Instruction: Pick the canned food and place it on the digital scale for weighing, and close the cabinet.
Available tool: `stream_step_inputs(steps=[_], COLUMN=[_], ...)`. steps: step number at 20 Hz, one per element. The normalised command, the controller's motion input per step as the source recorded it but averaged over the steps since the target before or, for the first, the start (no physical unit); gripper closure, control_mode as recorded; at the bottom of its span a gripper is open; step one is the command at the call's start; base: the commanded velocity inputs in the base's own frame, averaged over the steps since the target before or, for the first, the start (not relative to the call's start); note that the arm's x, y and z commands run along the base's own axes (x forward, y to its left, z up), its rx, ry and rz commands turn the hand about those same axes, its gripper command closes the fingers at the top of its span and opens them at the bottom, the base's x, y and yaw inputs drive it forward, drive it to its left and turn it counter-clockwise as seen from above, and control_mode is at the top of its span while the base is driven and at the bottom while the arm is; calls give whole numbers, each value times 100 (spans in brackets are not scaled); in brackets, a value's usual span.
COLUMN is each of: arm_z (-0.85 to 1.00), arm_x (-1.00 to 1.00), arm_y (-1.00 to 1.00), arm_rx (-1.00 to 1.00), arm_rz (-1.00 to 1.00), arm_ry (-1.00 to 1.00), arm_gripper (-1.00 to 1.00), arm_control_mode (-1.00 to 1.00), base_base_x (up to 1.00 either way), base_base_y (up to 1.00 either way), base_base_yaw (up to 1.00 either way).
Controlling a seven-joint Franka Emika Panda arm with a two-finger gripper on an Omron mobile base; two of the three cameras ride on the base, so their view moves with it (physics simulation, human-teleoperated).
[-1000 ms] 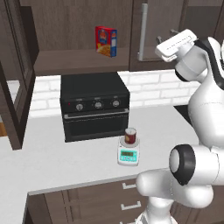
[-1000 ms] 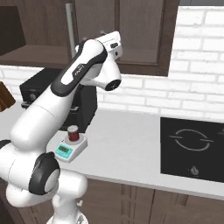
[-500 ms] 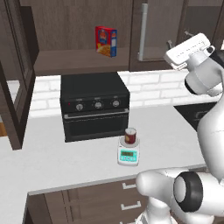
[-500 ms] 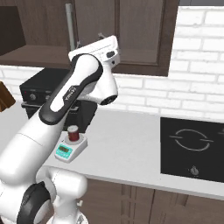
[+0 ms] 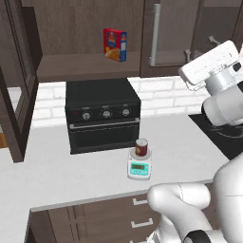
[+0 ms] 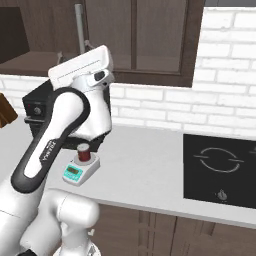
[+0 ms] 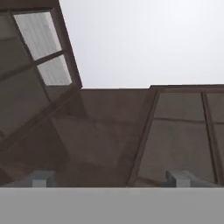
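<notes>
Canned food (image 5: 141,147), one small dark-red can, stands upright on the round plate of the one digital scale (image 5: 139,168), near the front of the white counter (image 5: 61,173) and just in front of the single black toaster oven (image 5: 102,115). From the right, that can (image 6: 84,151) and scale (image 6: 80,169) sit beside my white forearm. The cabinet (image 5: 85,28) is open on the left: its door (image 5: 18,80) swings out toward me, and one red-and-blue food box (image 5: 115,44) stands on the shelf inside. One long silver handle (image 5: 154,35) runs down the shut door to the right. My gripper (image 7: 111,178) is raised high and faces the cabinet's glass panels; its two fingertips (image 7: 41,179) stand wide apart, holding nothing. One black cooktop (image 6: 220,167) lies on the counter's right.
</notes>
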Motion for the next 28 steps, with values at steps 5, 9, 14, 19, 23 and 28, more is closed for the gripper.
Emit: stream_step_inputs(steps=[5,9,14,19,23,28], arm_z=[0,21,2,-1,-38,-67], arm_x=[-54,-27,-7,-2,-22,-21], arm_y=[83,61,41,9,13,44], arm_rx=[19,-2,-27,-3,6,6], arm_rz=[-12,-19,-16,-1,4,9], arm_ry=[-3,11,47,18,-9,-21], arm_gripper=[-100,-100,-100,-100,-100,-100], arm_control_mode=[-100,-100,-100,-100,-100,-100], base_base_x=[0,0,0,0,0,0], base_base_y=[0,0,0,0,0,0], base_base_yaw=[0,0,0,0,0,0])
